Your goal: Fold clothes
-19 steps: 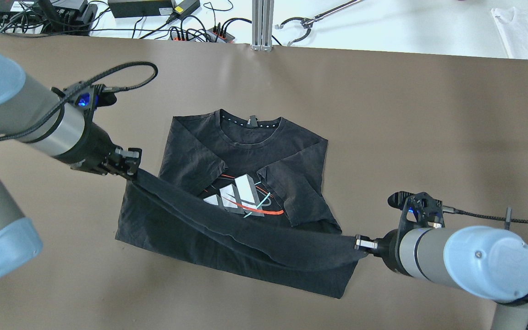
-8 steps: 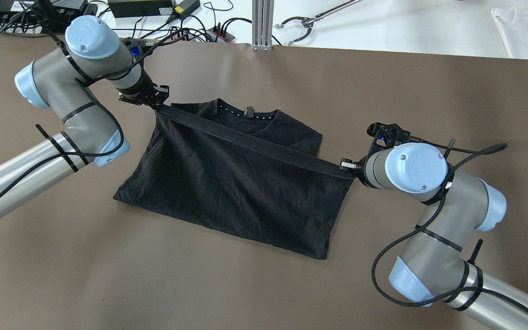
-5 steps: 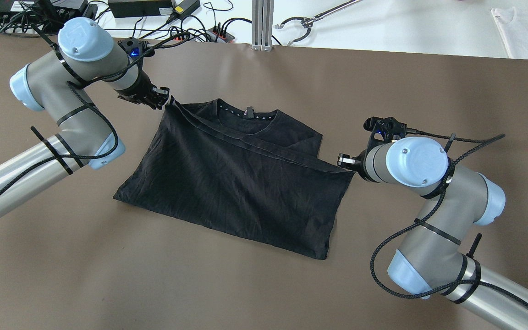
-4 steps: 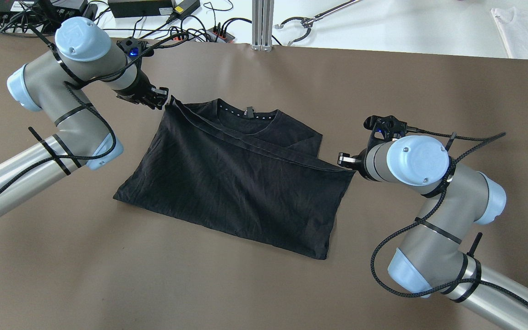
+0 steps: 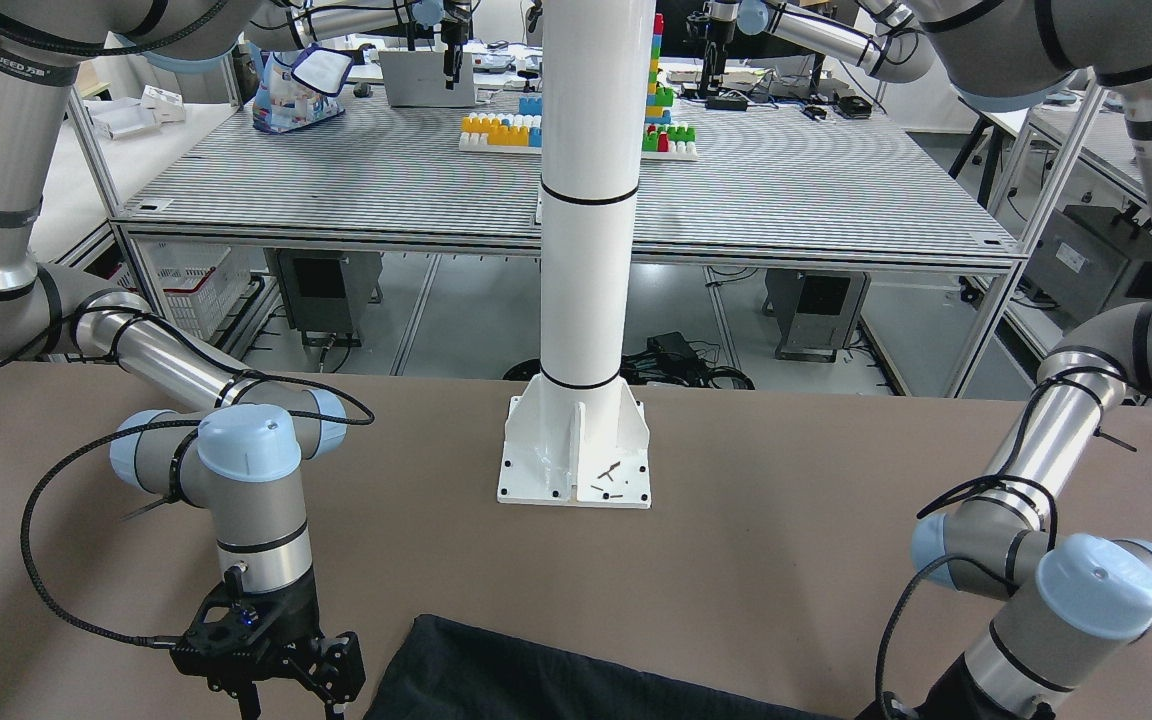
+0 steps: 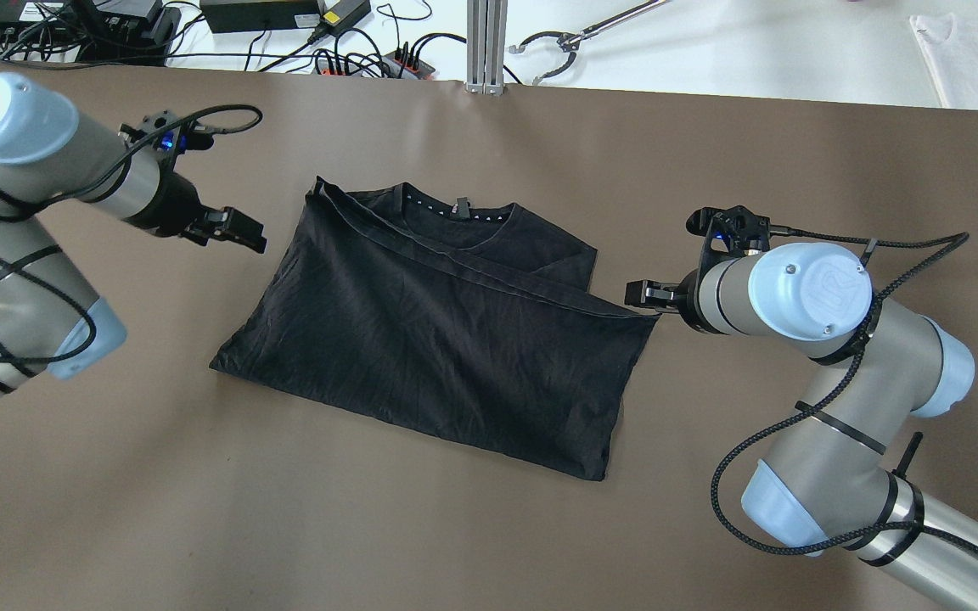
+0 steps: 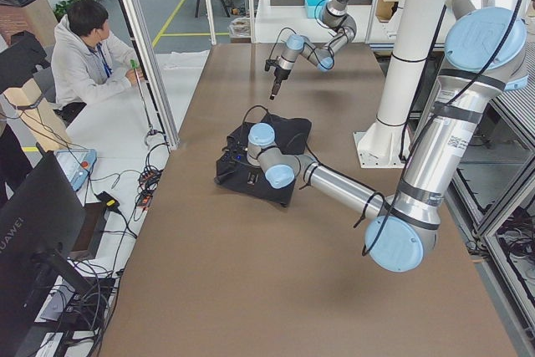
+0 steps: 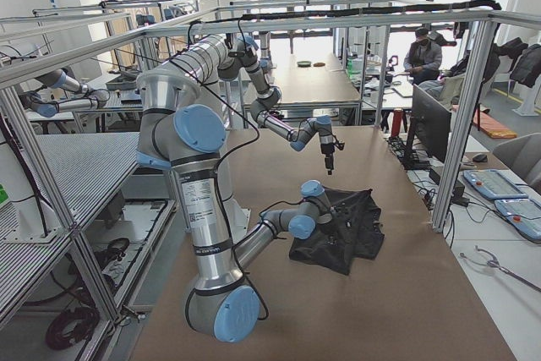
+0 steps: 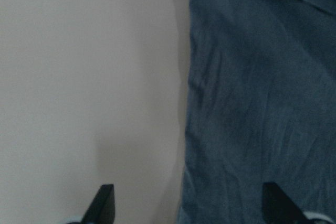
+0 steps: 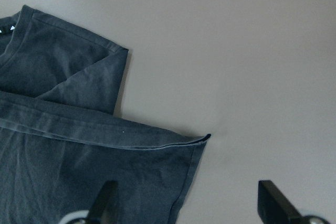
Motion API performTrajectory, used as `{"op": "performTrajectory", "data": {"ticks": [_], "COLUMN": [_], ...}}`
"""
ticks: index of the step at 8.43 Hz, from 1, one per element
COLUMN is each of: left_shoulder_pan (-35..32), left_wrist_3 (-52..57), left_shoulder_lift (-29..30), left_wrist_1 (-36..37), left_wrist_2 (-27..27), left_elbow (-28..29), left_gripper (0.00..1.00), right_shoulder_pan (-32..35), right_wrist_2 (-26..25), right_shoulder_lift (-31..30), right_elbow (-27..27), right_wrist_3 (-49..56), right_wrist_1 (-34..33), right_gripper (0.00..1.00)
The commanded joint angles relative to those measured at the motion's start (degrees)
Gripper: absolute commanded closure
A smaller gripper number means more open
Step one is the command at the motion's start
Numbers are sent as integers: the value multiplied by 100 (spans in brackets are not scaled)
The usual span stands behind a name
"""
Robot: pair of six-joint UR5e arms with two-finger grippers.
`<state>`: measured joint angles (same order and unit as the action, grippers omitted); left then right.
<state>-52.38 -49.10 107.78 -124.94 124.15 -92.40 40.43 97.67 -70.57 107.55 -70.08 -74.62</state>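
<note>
— Where is the black T-shirt (image 6: 421,356) found?
— It is spread flat on the brown table cover (image 6: 455,535), near the middle. It is folded across: the lower half is laid over the upper half, so that the hem band (image 6: 472,273) runs slantwise just below the neckline (image 6: 438,206). The neckline and one folded-in sleeve (image 6: 570,255) are left uncovered above the band.
— How is the left gripper (image 6: 255,238) seen?
— It is held beside the shirt's corner on the robot's left, apart from the cloth. In the left wrist view its fingers (image 9: 105,203) are spread wide and nothing is held between them. Below them, bare cover is seen on one side and the shirt's edge on the other.
— And the right gripper (image 6: 643,299)?
— It is placed just beside the corner of the hem band on the robot's right. In the right wrist view its fingers (image 10: 106,198) are also wide apart and no cloth is clamped. The corner of the band is seen lying flat ahead of them. No fingertip touches the cloth.
— What else is seen?
— A white post base (image 5: 576,470) is bolted down at the robot's side, and beyond the far edge a reacher tool (image 6: 578,36) and a white garment (image 6: 977,59) are laid on a white surface (image 6: 752,59)
</note>
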Motion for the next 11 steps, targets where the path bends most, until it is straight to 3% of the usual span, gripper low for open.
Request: {"op": "performTrajectory", "data": {"ticks": [1, 4, 7, 8, 9, 10, 11], "left_shoulder_pan": [472, 833, 870, 870, 887, 905, 896], "left_wrist_3": [5, -30, -21, -21, -21, -47, -56], "left_shoulder_lift": [-635, -574, -591, -591, -591, -600, -583], "left_wrist_1": [-724, -725, -734, -725, -725, -734, -734], "left_wrist_2": [-127, -312, -312, -312, -312, -425, -357], "left_elbow": [-86, 11, 46, 46, 38, 20, -15], "left_gripper": [16, 32, 32, 45, 69, 100, 100], "right_shoulder_pan": [-184, -202, -202, -202, -202, -193, -193], "right_wrist_2": [-29, -38, -38, -38, -38, -38, -38], "right_shoulder_lift": [-35, -35, -35, -35, -35, -35, -35], "right_elbow": [29, 20, 20, 20, 20, 20, 20], "right_wrist_3": [-32, -32, -32, -32, -32, -23, -14], "right_wrist_1": [1, 1, 1, 1, 1, 1, 1], "right_gripper": [6, 6, 6, 6, 6, 6, 6]}}
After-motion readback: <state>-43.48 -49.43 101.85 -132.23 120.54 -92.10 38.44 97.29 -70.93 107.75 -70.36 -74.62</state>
